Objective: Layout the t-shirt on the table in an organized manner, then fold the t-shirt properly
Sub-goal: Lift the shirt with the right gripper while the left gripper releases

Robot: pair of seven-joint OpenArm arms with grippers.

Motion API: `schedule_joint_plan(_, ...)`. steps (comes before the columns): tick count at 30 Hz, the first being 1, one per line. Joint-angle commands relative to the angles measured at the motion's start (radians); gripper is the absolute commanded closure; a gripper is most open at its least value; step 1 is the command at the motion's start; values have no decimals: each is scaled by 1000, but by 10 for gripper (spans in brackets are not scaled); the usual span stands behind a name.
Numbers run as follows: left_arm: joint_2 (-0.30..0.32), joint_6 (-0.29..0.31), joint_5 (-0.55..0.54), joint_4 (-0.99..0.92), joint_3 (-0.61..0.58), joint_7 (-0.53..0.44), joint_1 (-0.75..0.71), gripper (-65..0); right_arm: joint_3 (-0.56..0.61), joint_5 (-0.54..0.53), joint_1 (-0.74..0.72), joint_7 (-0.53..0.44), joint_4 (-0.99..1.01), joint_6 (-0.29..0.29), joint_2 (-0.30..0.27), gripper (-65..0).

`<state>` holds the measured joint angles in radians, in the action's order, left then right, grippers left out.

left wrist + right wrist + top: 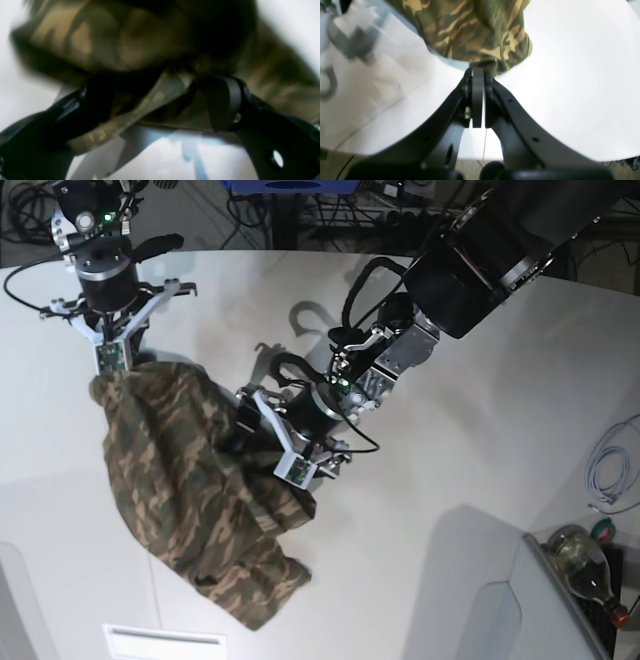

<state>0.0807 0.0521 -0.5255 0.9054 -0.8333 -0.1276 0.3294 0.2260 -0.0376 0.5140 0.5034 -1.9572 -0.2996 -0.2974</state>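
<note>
The t-shirt (190, 500) lies in a crumpled, camouflage-printed bundle, most of it slumped onto the white top below and in front of the two grippers. The right gripper (478, 68) has its jaws pressed together on a pinch of the cloth's edge, the fabric bunching just beyond its tips. The left gripper (160, 100) has its jaws spread wide, with a fold of cloth lying between them; the blurred wrist view does not show whether it truly grips that fold or only straddles it. To do the spreading well, I judge the left gripper should close on a single hem or shoulder edge rather than a thick wad, then the two should draw apart so the cloth drops flat. The shirt is soft, limp and heavily creased; the table is smooth, hard, pale and slightly glossy, so the cloth should slide easily across it.
</note>
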Motion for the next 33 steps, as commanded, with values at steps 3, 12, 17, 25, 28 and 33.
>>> schedule_joint_plan(3, 0, -1, 2, 33, 6, 32, -19, -548, -1, 8, -50, -18, 28, 0, -3, -9)
schedule_joint_plan(12, 1, 4, -6, 96, 4, 47, -80, -548, -10, 8, -67, -18, 48, 0, 25, -341)
schedule_joint_plan(17, -6, 7, -9, 160, 4, 110, -109, -548, -30, -84, -67, -25, 115, 0, 28, -578)
schedule_joint_plan(25, 12, 1, -6, 400, 35, 242, -95, -548, -176, -623, -64, -179, 241, 316, 30, -516)
schedule_joint_plan(28, 60, 1, -2, 473, 159, 317, -111, -548, -193, -755, -68, -179, 273, 431, 33, -516)
schedule_joint_plan(33, 199, 4, 0, 545, 441, 417, -214, -548, -181, -938, -122, -176, 355, 469, 33, -521)
